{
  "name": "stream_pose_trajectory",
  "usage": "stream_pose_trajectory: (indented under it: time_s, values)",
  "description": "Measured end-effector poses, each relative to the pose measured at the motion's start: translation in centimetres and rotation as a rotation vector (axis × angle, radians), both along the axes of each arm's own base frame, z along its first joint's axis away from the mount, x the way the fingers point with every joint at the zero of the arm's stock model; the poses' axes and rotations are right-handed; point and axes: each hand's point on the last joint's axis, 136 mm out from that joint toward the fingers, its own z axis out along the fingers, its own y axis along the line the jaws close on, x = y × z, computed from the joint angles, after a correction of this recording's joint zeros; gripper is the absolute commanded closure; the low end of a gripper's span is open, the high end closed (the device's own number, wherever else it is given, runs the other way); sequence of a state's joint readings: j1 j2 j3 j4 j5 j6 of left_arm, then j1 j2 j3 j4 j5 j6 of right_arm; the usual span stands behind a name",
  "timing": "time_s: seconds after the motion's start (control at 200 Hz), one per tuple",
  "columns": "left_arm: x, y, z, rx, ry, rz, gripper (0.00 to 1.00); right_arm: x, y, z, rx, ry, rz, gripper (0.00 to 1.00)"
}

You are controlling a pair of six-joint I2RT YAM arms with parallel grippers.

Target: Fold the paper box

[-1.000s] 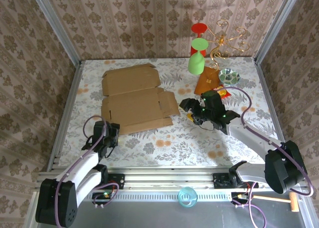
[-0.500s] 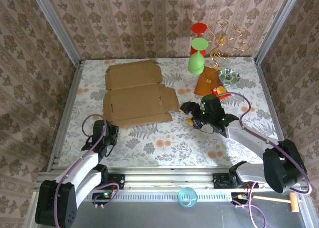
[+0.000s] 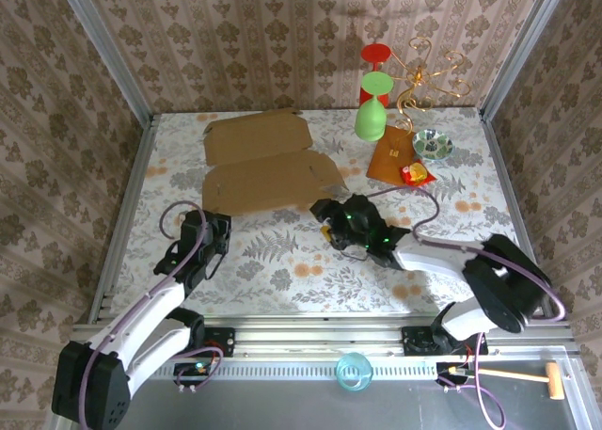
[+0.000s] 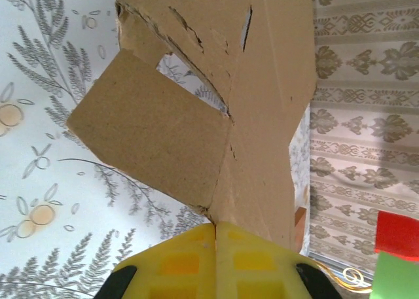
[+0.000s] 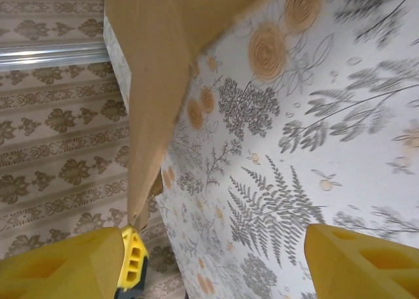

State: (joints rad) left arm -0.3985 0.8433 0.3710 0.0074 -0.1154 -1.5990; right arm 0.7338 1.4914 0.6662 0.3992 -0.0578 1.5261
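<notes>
Since a second ago your right arm has swung left, its gripper (image 3: 330, 225) now just off the near right corner of the paper box (image 3: 268, 165), and the box itself has slid away from you and turned a little. Your left gripper (image 3: 213, 229) has come forward to the box's near left corner.

In the left wrist view the yellow fingers (image 4: 183, 263) are pressed together with no gap, and the box (image 4: 262, 96) rises straight from their tips (whether a sliver of card is nipped between them, you cannot tell). A square flap (image 4: 150, 139) hangs out to the left of it over the flowered table (image 4: 39, 63).

In the right wrist view the gripper (image 5: 213, 253) stands spread wide, one finger (image 5: 62, 263) just under a hanging edge of the box (image 5: 157, 63), the other well clear of it, nothing between them.

The box lies on the far left part of the table (image 3: 301, 270). A darker orange-brown square (image 3: 389, 153) lies to its right, apart from it.
</notes>
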Motion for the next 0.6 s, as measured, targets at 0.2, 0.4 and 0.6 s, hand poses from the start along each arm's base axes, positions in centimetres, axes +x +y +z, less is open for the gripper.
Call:
stream_pose_trajectory:
  time_s: [0.2, 0.4, 0.6]
  values:
    - [0.1, -0.3, -0.1, -0.010, 0.015, 0.006, 1.00, 2.1, 5.6, 0.2, 0.081, -0.029, -0.014, 0.36]
    - [0.3, -0.4, 0.5, -0.026, 0.004, 0.013, 1.00, 4.1, 9.1, 1.7, 0.143, -0.073, -0.032, 0.53]
    - [0.2, -0.4, 1.2, -0.038, -0.008, 0.012, 1.00, 4.4, 9.7, 1.2, 0.141, -0.071, -0.066, 0.61]
